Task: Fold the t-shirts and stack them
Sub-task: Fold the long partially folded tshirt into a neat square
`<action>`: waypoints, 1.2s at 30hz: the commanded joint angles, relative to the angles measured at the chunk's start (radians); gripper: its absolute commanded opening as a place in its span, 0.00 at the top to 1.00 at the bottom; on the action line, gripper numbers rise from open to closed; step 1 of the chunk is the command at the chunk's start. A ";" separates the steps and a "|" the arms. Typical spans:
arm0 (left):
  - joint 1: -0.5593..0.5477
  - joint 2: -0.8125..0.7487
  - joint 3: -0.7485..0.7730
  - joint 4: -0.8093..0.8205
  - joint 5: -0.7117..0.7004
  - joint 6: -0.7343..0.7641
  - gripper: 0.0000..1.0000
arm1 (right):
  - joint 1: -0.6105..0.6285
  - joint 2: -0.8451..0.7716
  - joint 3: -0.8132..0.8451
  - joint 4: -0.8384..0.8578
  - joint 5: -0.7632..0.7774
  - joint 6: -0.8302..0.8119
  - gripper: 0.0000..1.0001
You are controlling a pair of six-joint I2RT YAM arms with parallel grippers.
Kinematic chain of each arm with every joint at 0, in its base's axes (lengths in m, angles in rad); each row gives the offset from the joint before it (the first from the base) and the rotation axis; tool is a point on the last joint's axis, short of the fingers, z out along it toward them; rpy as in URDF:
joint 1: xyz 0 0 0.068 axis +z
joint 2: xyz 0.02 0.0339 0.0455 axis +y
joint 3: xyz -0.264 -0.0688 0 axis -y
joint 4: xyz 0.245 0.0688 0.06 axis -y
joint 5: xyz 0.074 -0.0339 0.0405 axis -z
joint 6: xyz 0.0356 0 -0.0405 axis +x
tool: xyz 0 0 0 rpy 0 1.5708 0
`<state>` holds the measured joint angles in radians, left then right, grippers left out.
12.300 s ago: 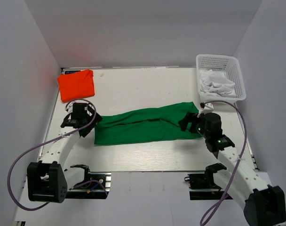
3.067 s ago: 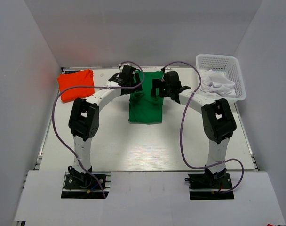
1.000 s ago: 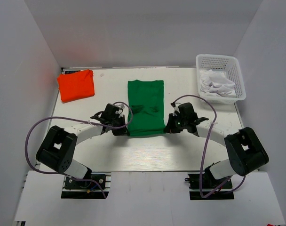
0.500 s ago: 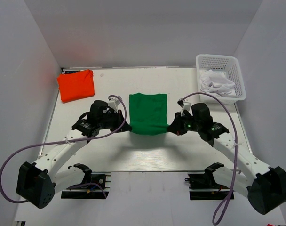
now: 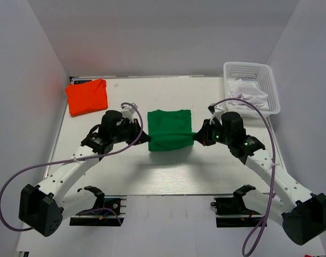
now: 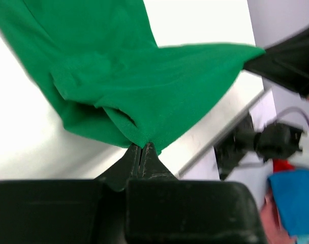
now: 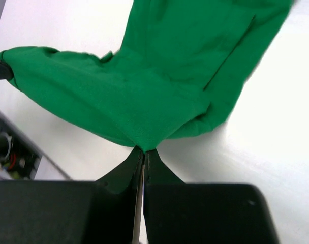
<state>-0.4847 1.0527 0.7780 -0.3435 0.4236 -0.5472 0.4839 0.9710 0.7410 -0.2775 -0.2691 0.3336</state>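
Observation:
The green t-shirt (image 5: pixel 170 129) lies in the middle of the table, its near edge lifted and stretched between both grippers. My left gripper (image 5: pixel 146 139) is shut on the shirt's near left corner; in the left wrist view the green t-shirt (image 6: pixel 144 76) runs out from the gripper (image 6: pixel 143 146). My right gripper (image 5: pixel 195 137) is shut on the near right corner; in the right wrist view the green cloth (image 7: pixel 144 86) fans out from the gripper (image 7: pixel 144 151). The orange-red t-shirt (image 5: pixel 87 97) lies folded at the far left.
A white lattice basket (image 5: pixel 253 87) holding white cloth stands at the far right corner. White walls close in the table on three sides. Purple cables loop along both arms.
Both grippers have lifted the green shirt's near edge, so the green patch on the table is shorter.

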 commanded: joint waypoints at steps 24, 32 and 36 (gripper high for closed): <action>0.040 0.613 0.512 0.026 -0.499 0.000 1.00 | -0.134 0.632 0.503 0.112 0.053 -0.034 1.00; 0.090 0.806 0.690 0.008 -0.511 0.000 1.00 | -0.172 0.891 0.690 0.172 -0.058 -0.068 1.00; 0.110 0.872 0.745 -0.002 -0.511 0.009 1.00 | -0.182 0.997 0.788 0.137 -0.091 -0.056 1.00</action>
<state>-0.3965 1.9255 1.4643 -0.3321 -0.0483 -0.5591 0.3172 1.9305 1.4551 -0.1547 -0.3195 0.2909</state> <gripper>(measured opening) 0.018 0.009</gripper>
